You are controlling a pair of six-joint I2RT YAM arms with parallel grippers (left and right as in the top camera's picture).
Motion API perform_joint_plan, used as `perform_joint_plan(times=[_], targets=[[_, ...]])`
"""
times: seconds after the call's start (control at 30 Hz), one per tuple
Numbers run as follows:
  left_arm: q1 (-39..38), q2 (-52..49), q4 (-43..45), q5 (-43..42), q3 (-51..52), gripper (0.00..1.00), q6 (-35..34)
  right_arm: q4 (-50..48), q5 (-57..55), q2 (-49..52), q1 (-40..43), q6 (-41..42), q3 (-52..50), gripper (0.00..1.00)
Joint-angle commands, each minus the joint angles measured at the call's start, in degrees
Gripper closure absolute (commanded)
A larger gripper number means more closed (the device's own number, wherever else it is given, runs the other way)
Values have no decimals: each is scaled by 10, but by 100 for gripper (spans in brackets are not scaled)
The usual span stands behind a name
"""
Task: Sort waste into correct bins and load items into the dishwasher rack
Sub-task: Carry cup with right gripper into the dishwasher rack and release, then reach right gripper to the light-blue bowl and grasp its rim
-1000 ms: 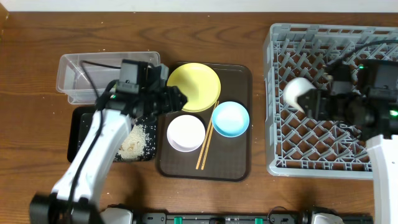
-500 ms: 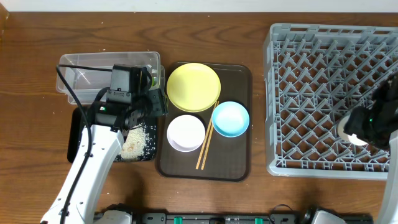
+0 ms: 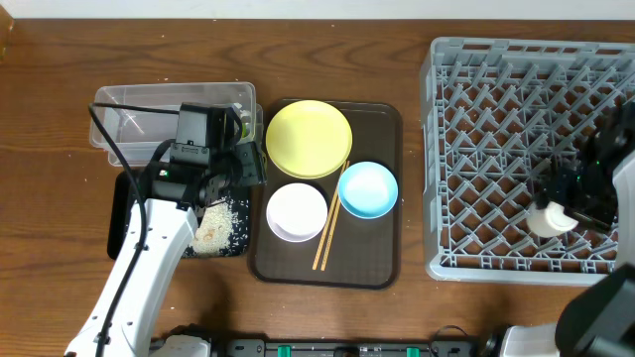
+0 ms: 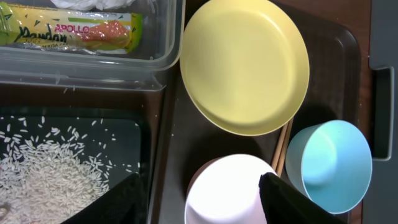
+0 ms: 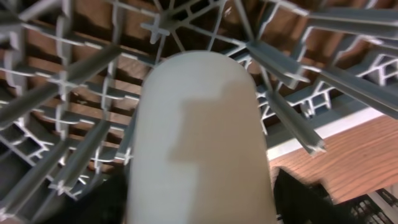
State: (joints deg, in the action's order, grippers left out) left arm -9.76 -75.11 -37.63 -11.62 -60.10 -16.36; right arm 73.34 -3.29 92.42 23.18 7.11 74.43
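Note:
The small white cup point(image 5: 199, 143) stands among the pegs near the front right of the grey dishwasher rack point(image 3: 466, 149). My right gripper point(image 5: 199, 211) is open around it, with a thin gap at the right finger. My left gripper point(image 4: 199, 205) hangs open and empty left of the white bowl point(image 3: 297, 211). Beside that bowl lie the yellow plate point(image 3: 309, 139), the light blue bowl point(image 3: 368, 189) and the chopsticks point(image 3: 327, 233). The snack wrapper point(image 4: 68, 30) and white scrap point(image 4: 93, 5) lie in the clear tub point(image 3: 129, 114). Rice point(image 4: 43, 174) covers the black tray point(image 3: 121, 213).
The plate, bowls and chopsticks rest on a dark brown serving tray point(image 3: 382, 268) between the bins and the rack. The rack's upright pegs crowd round the cup. Bare wooden table point(image 3: 50, 198) lies to the far left.
My right arm carried the cup from mid-rack down to the front right corner, and its jaws widened. My left arm pulled back from the plate toward the tub, then held still.

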Motion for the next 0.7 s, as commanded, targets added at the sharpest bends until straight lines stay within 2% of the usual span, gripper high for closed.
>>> perform_joint_plan(times=[0.0, 0.2, 0.47, 0.57, 0.67], targets=[[2, 3, -7, 5, -1, 33, 7, -2, 16, 28, 5, 5, 8, 5], [2, 3, -14, 5, -1, 30, 7, -5, 28, 40, 5, 5, 8, 3], [2, 3, -31, 5, -1, 30, 7, -7, 43, -20, 4, 5, 36, 2], [2, 3, -38, 5, -1, 30, 7, -28, 91, -58, 0, -7, 58, 2], [2, 3, -47, 6, -1, 30, 7, -82, 205, -98, -18, -56, 61, 4]])
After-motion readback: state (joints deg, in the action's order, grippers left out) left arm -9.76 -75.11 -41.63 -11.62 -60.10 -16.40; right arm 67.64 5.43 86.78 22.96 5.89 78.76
